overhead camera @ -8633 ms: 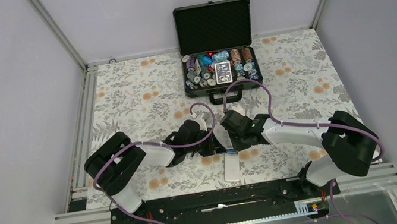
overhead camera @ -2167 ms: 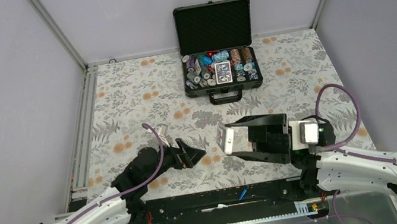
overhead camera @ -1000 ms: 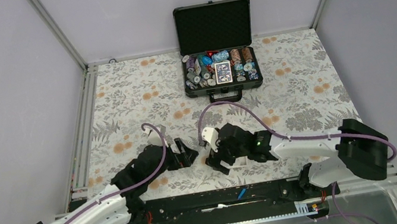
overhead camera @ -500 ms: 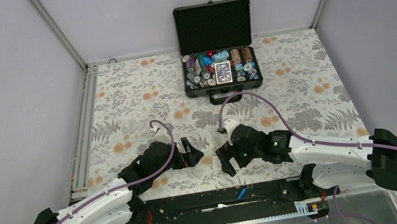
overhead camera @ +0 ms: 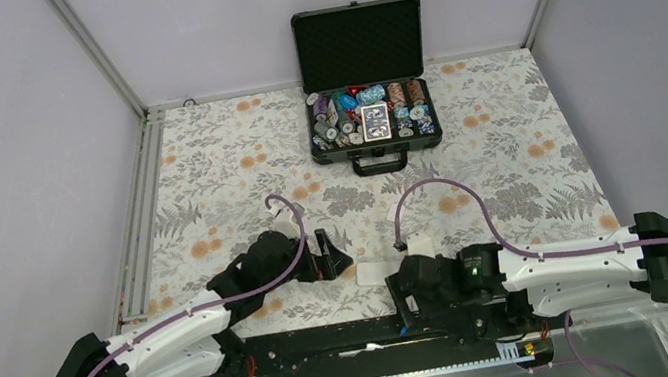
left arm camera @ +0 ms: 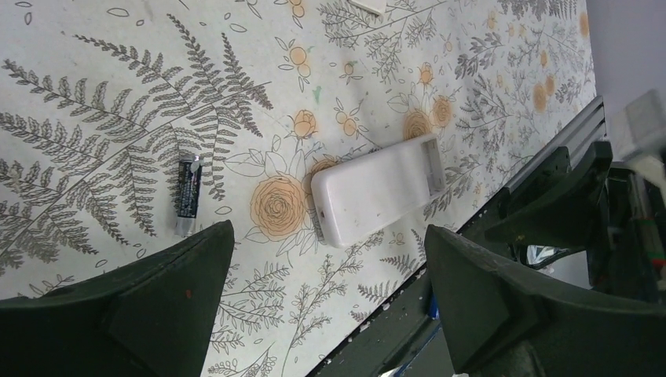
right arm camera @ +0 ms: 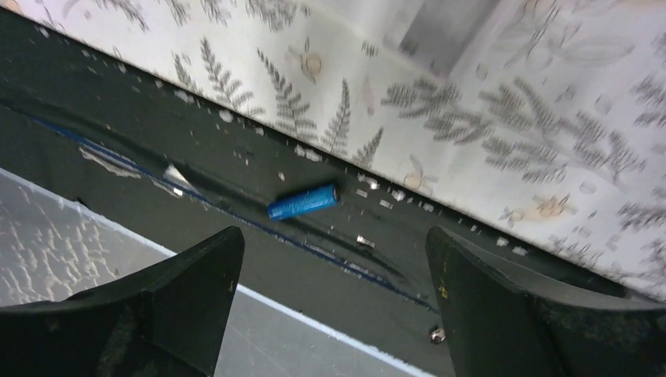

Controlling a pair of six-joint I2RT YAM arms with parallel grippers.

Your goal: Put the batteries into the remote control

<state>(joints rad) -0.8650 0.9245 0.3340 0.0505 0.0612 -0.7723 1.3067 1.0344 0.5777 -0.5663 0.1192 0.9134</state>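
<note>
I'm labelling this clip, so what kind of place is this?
Probably a robot lab test cell: plain grey panel walls on aluminium framing, two white-and-black robot arms bolted to a black base rail, and a floral-print tablecloth as work surface.

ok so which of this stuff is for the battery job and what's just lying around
For the job: remote control, dark battery, blue battery.
Just lying about: open chip case, floral table cover.

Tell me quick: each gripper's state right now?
Left gripper: open, holding nothing, above the remote control.
Right gripper: open, holding nothing, above the blue battery.
</note>
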